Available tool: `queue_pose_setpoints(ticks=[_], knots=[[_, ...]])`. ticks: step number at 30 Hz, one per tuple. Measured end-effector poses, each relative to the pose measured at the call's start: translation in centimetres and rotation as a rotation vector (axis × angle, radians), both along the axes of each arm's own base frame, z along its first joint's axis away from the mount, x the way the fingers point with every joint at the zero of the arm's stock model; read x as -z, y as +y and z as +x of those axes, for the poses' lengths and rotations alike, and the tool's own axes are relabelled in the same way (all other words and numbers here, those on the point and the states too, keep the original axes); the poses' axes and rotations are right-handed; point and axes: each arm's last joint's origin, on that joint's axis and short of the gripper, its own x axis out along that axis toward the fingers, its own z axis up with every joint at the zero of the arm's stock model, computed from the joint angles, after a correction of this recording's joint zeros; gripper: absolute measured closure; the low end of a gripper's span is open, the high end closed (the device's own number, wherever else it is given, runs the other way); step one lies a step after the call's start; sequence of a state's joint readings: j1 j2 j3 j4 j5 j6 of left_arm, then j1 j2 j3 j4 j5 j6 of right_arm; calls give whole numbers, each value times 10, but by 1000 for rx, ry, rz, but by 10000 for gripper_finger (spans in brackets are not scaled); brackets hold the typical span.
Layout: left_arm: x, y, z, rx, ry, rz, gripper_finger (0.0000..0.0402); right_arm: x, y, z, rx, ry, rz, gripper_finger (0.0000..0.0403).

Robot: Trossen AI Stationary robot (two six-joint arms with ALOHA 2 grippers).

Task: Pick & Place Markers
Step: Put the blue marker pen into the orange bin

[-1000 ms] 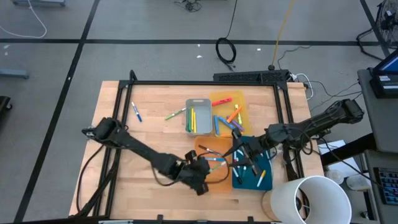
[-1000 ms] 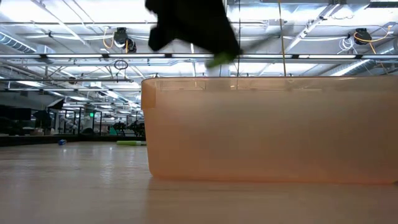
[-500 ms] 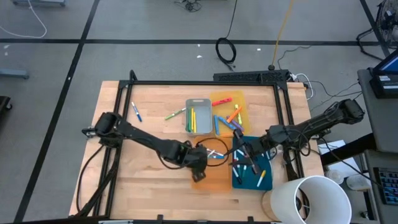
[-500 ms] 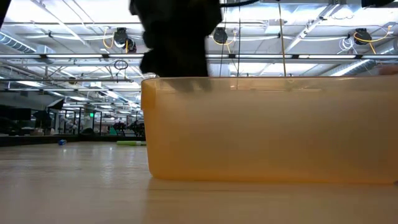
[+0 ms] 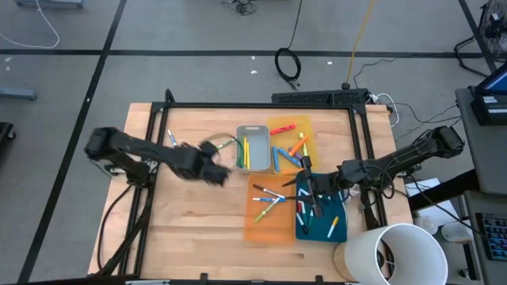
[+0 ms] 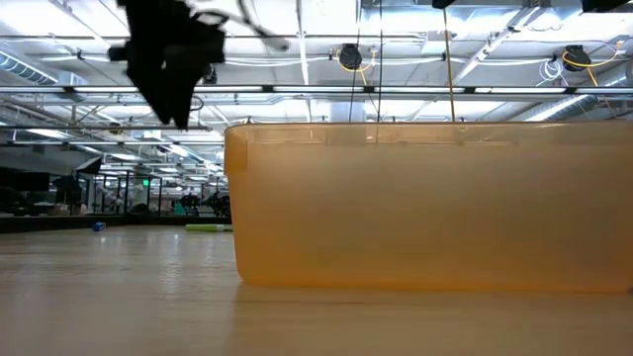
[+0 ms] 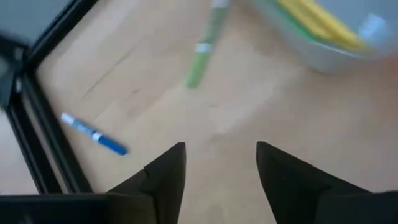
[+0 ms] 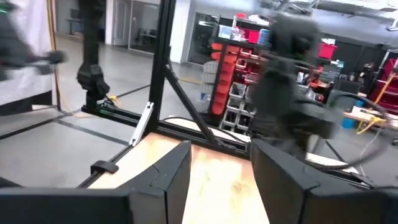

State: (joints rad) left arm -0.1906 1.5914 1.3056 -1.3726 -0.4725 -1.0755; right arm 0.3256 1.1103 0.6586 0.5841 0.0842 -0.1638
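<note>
Left end effector [image 5: 212,172] fingers spread, empty, over counter [image 5: 190,214] near green marker [image 7: 205,46] and blue marker [image 7: 93,134] | right end effector [image 5: 305,188] parted, empty, above teal tray [image 5: 339,207] | risk: a fast reach could knock the loose marker away | trays: four; loose markers: two

A: What lies around the bench [image 5: 198,229]?
B: Grey floor [image 5: 198,71] crossed by dark lines, a coiled black cable [image 5: 287,63] at upper centre.
A: And overhead?
B: Bright ceiling lights [image 6: 89,20], upper left.
</note>
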Motion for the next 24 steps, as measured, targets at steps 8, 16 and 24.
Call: queue_pose_setpoints(ticks=[8,16,24], knots=[[49,88,-96,-547,-159,-225,225,0,0,0,-7,-1,-10,248],[73,135,-137,-756,-336,-342,200,-1,0,0,-5,-21,-31,248],[92,168,-147,-849,-317,-376,210,-2,0,0,-5,-25,-29,248]])
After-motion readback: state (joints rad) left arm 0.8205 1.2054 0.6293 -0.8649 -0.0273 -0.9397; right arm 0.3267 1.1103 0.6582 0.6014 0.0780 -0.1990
